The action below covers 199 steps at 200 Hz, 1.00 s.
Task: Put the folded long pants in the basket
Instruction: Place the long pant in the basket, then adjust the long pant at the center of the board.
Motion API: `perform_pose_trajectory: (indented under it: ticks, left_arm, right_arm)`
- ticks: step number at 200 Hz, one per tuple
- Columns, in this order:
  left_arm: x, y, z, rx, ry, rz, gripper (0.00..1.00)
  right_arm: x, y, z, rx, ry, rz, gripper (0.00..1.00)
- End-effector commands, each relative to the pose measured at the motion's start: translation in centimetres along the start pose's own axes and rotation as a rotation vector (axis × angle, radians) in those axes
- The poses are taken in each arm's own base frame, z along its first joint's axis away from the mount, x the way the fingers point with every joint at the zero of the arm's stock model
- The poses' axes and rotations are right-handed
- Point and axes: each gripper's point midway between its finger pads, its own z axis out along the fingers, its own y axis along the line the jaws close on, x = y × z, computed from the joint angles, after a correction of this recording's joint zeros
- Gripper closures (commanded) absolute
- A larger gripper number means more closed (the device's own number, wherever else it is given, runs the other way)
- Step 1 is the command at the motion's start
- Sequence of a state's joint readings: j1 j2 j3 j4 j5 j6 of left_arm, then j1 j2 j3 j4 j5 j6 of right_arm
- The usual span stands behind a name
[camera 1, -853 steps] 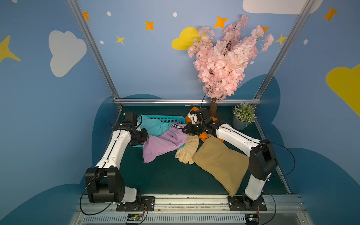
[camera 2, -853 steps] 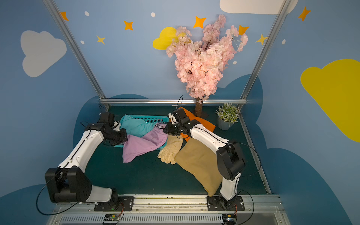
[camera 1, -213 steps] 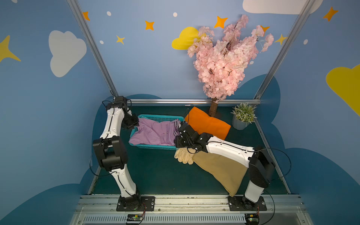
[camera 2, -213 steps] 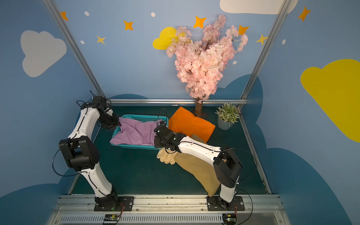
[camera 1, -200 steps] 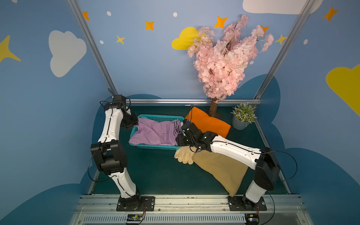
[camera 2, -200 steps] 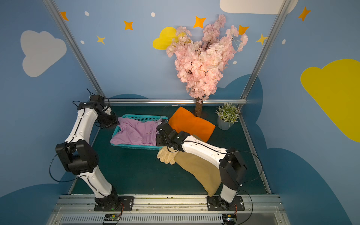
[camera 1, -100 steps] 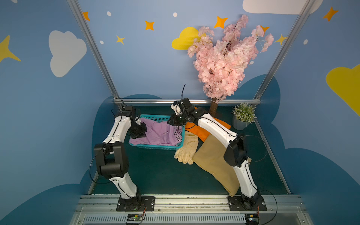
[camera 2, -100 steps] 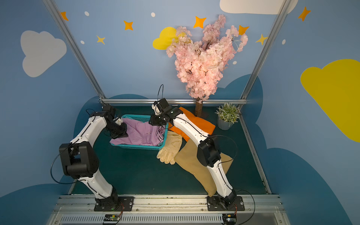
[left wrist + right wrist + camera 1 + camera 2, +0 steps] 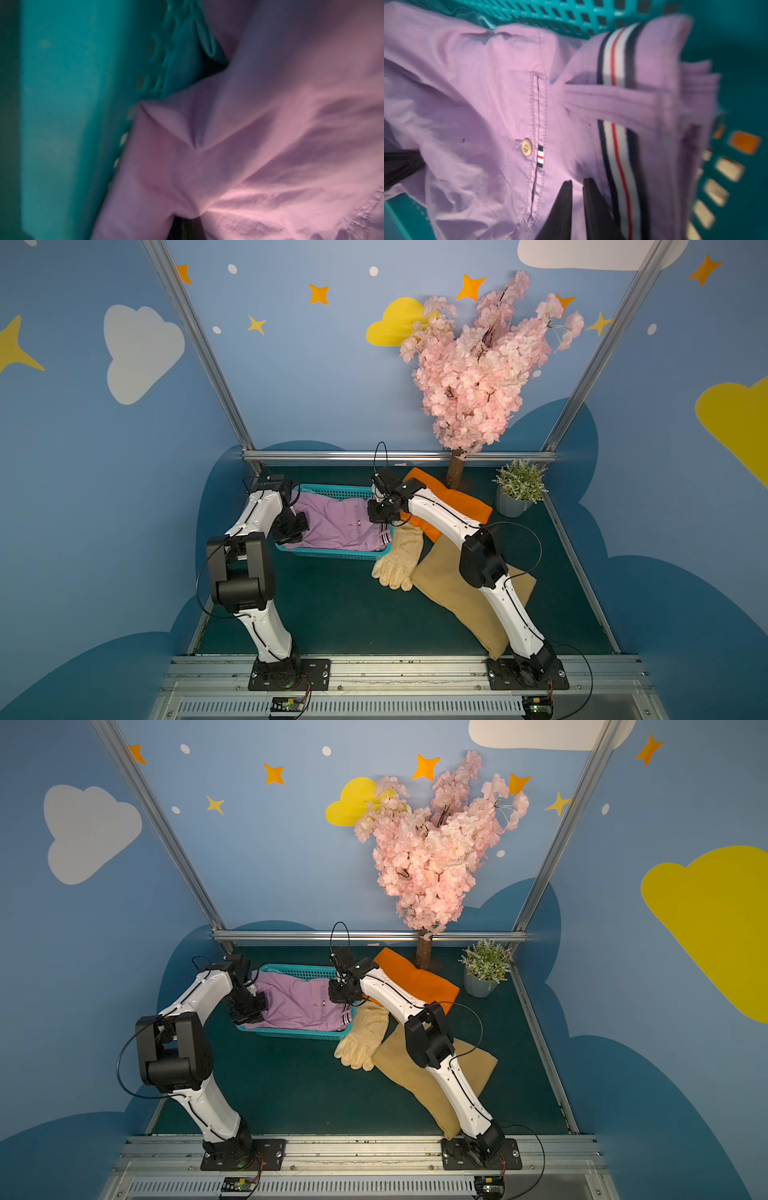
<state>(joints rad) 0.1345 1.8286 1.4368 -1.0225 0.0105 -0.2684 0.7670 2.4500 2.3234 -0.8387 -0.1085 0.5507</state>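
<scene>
Lying across the teal basket (image 9: 332,491), long axis left-right, the lilac pants (image 9: 336,522) sit between both grippers: left gripper (image 9: 291,529) closed at the left end, right gripper (image 9: 577,205) nearly closed, gripping nothing, beside the striped waistband (image 9: 614,83).

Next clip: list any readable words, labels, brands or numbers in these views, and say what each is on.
No readable text in any view.
lilac pants: the small tab beside the button shows only stripes, no letters.
Electronics boards on the front rail: any markings are too small to read.
Walls: only painted clouds and stars, no writing.
</scene>
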Motion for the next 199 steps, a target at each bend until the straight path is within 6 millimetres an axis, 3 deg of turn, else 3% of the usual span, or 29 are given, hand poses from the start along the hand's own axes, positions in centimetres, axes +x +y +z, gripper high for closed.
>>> perform_pose_trajectory:
  ticks: [1,16,33,49,60,83,106,136,161,177,199]
  left_arm:
    - [1.1,1.6,-0.1,-0.071,0.020,0.005,0.94]
    - [0.8,0.9,-1.1,-0.032,-0.007,0.007,0.82]
    - [0.2,-0.2,-3.6,0.035,-0.075,0.006,0.72]
    - [-0.5,-1.1,-6.9,0.087,-0.164,0.006,0.61]
    - [-0.6,-2.1,-9.3,0.148,-0.221,0.015,0.59]
    - [0.7,-6.6,-14.0,0.362,-0.314,0.110,0.55]
    - [5.1,-12.4,-16.1,0.562,-0.287,0.267,0.52]
    - [12.5,-18.9,-14.9,0.686,-0.193,0.486,0.52]
    - [16.6,-22.7,-13.4,0.764,-0.133,0.599,0.52]
    - [18.5,-24.6,-12.1,0.731,-0.101,0.669,0.52]
    - [20.1,-26.5,-9.7,0.664,-0.062,0.718,0.52]
  right_arm:
    - [-0.9,-4.4,-2.9,0.163,-0.032,0.016,0.81]
    - [-1.0,-1.3,-5.2,0.012,-0.015,-0.011,0.78]
    - [-1.2,2.1,-9.7,-0.143,-0.024,-0.049,0.71]
    - [-1.1,2.7,-13.7,-0.208,-0.045,-0.049,0.62]
    - [-0.6,2.1,-16.0,-0.228,-0.052,-0.039,0.50]
    - [1.8,-2.3,-18.5,-0.137,-0.059,-0.007,0.45]
    - [5.7,-8.7,-19.7,-0.039,-0.031,0.089,0.44]
    - [10.2,-17.2,-19.9,0.077,-0.064,0.303,0.43]
    - [12.7,-22.0,-20.4,0.099,-0.068,0.427,0.43]
    - [13.6,-24.3,-20.4,0.090,-0.067,0.500,0.43]
    - [14.3,-25.4,-20.3,0.061,-0.045,0.491,0.43]
